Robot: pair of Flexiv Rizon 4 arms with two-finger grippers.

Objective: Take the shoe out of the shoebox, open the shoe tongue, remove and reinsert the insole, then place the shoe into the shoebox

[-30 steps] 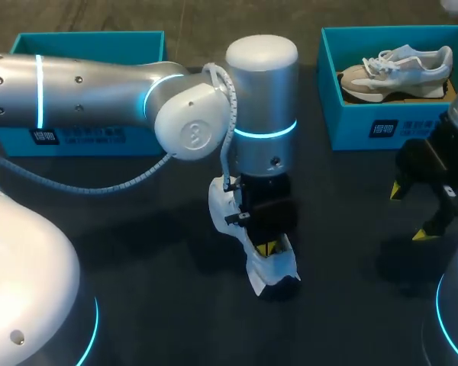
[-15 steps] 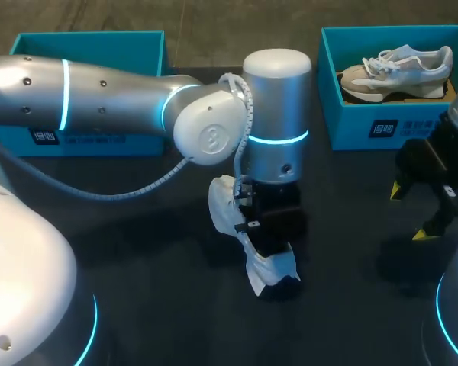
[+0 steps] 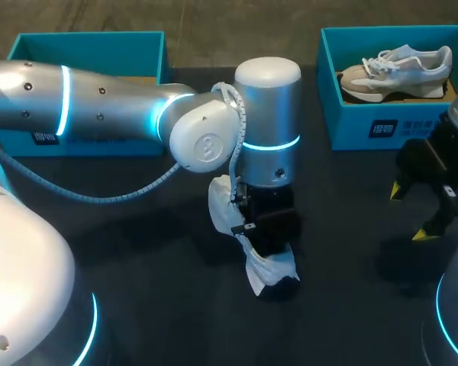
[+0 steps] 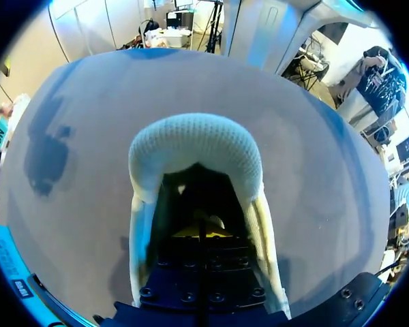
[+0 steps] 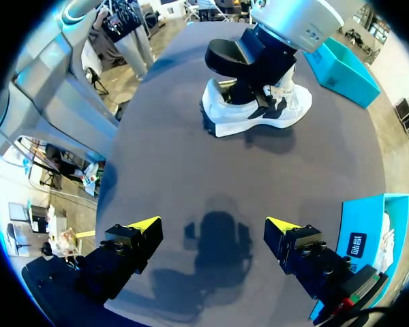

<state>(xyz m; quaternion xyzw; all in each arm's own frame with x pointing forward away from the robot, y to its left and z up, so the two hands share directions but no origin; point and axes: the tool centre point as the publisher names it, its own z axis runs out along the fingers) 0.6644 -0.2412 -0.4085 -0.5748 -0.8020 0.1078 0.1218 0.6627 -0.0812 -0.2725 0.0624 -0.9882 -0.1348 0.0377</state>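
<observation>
A white shoe is seen standing sole-down on the dark table, near its middle and outside both boxes. In the head view its long axis is laid on a diagonal, with one end turned toward the far left and the other toward the near right. The near-right end is flared. Which end is the toe cannot be told for certain. The left gripper is brought in from the left, past the middle, and is pushed straight down into the shoe's opening. In the left wrist view a rounded knit rim of the shoe is arched just ahead of this gripper, and only a sliver of yellow is shown deep inside. This gripper stands shut. The right gripper is held above bare table at the right, well apart from the shoe. In its own wrist view it is spread wide with nothing between its tips. A teal shoebox is set at the far left, and a second shoebox at the far right is occupied by a second shoe in pale grey
</observation>
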